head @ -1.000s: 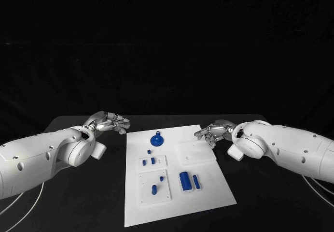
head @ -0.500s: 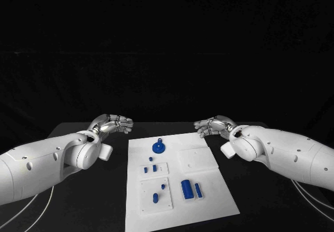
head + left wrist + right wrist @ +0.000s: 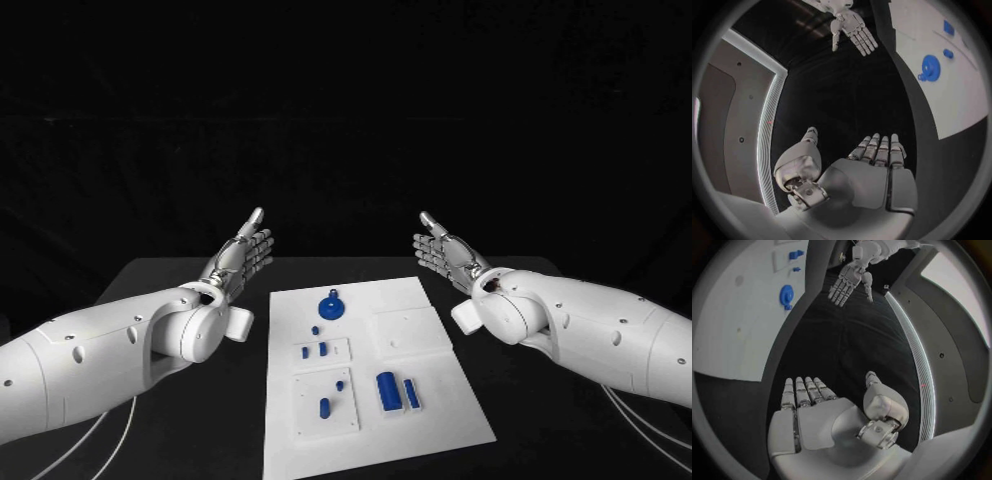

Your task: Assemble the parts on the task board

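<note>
Parts point(image 3: 389, 390) on the task board point(image 3: 433, 420) lie at about 5 o'clock from the raised left hand and about 7 o'clock from the raised right hand. Left hand point(image 3: 245, 252) and right hand point(image 3: 447, 252) are held flat, fingers extended, nothing gripped; neither is judged nearer.

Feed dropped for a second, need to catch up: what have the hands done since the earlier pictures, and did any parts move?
Both the left hand and right hand uncurled their fingers and rose, now flat and open beyond the task board, holding nothing. The blue parts, including the round one, lie as before.
</note>
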You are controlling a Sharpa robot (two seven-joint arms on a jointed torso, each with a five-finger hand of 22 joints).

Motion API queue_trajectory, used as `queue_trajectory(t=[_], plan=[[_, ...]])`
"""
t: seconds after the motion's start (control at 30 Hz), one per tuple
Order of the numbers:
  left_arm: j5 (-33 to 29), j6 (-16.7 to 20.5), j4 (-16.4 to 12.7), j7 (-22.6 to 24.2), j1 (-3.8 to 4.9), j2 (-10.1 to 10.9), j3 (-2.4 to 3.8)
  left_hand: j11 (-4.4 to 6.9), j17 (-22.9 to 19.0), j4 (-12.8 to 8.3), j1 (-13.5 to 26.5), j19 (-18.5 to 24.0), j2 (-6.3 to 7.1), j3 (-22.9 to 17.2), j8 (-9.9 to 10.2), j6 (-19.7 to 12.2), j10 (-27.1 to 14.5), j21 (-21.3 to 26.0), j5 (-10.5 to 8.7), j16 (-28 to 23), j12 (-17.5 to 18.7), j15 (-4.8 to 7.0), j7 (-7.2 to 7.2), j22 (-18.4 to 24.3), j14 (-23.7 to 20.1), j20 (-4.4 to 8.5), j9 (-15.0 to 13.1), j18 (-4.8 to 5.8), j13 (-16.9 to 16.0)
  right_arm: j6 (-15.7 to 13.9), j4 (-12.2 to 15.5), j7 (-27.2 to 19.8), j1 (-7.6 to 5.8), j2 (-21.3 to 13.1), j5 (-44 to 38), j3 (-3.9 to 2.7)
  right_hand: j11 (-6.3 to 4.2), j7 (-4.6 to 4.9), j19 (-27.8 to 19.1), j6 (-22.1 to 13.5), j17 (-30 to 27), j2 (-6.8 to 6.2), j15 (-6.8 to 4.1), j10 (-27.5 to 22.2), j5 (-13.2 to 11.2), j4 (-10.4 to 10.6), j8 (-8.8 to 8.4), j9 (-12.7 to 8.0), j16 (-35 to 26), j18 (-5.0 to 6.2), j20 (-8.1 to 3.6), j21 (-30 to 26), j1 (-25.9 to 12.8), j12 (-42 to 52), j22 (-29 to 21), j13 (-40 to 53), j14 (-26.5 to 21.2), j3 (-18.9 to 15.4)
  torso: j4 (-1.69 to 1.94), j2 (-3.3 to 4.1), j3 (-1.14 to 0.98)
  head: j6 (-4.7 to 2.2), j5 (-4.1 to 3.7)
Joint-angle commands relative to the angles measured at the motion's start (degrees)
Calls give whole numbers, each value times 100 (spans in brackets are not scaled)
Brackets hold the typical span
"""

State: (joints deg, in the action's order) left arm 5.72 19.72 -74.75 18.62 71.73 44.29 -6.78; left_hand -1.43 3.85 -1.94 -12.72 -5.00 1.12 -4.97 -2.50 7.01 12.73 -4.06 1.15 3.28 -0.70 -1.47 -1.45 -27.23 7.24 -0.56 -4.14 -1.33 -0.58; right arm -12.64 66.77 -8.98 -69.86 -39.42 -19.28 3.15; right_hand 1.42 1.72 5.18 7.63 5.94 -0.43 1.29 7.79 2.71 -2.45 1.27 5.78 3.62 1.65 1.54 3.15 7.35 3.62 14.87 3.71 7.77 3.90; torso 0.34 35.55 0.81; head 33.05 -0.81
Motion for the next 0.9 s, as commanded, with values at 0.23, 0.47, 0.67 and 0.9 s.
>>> queue_trajectory(t=[0.23, 0.47, 0.67, 0.9], plan=[[-418, 1791, -1043, 837, -781, 25, 455, 143, -385, 194, 1272, 500, -112, 497, 250, -701, -1273, 406, -115, -328, 70, 147, 145, 2723, -724, 56, 414, 133, 58, -1923, 1295, -1297, 534, -290, 1179, -175, -142, -172, -518, -763, -594, 43, -129, -779, -271, 245, -127, -578, -362, -165, -154, -315, -735, -362, -1487, -371, -777, -390, -33, -435, -80, 132, 81], [-558, 2380, -1477, 1092, -1123, 39, 658, 143, -385, 194, 1272, 500, -112, 497, 250, -701, -1273, 406, -115, -328, 70, 147, 145, 2723, -724, 56, 414, 133, 58, -2850, 2070, -1891, 864, -469, 1746, -281, -142, -172, -518, -763, -594, 43, -129, -779, -271, 245, -127, -578, -362, -165, -154, -315, -735, -362, -1487, -371, -777, -390, -34, -437, -81, 133, 81], [-572, 2439, -1521, 1117, -1157, 41, 678, 143, -385, 194, 1272, 500, -112, 497, 250, -701, -1273, 406, -115, -328, 70, 147, 145, 2723, -724, 56, 414, 133, 58, -3144, 2316, -2079, 969, -526, 1926, -315, -142, -172, -518, -763, -594, 43, -129, -779, -271, 245, -127, -578, -362, -165, -154, -315, -735, -362, -1487, -371, -777, -390, -34, -437, -81, 133, 81], [-572, 2439, -1521, 1117, -1157, 41, 678, 143, -385, 194, 1272, 500, -112, 497, 250, -701, -1273, 406, -115, -328, 70, 147, 145, 2723, -724, 56, 414, 133, 58, -3147, 2318, -2081, 970, -527, 1928, -315, -142, -172, -518, -763, -594, 43, -129, -779, -271, 245, -127, -578, -362, -165, -154, -315, -735, -362, -1487, -371, -777, -390, -34, -437, -81, 133, 81]])
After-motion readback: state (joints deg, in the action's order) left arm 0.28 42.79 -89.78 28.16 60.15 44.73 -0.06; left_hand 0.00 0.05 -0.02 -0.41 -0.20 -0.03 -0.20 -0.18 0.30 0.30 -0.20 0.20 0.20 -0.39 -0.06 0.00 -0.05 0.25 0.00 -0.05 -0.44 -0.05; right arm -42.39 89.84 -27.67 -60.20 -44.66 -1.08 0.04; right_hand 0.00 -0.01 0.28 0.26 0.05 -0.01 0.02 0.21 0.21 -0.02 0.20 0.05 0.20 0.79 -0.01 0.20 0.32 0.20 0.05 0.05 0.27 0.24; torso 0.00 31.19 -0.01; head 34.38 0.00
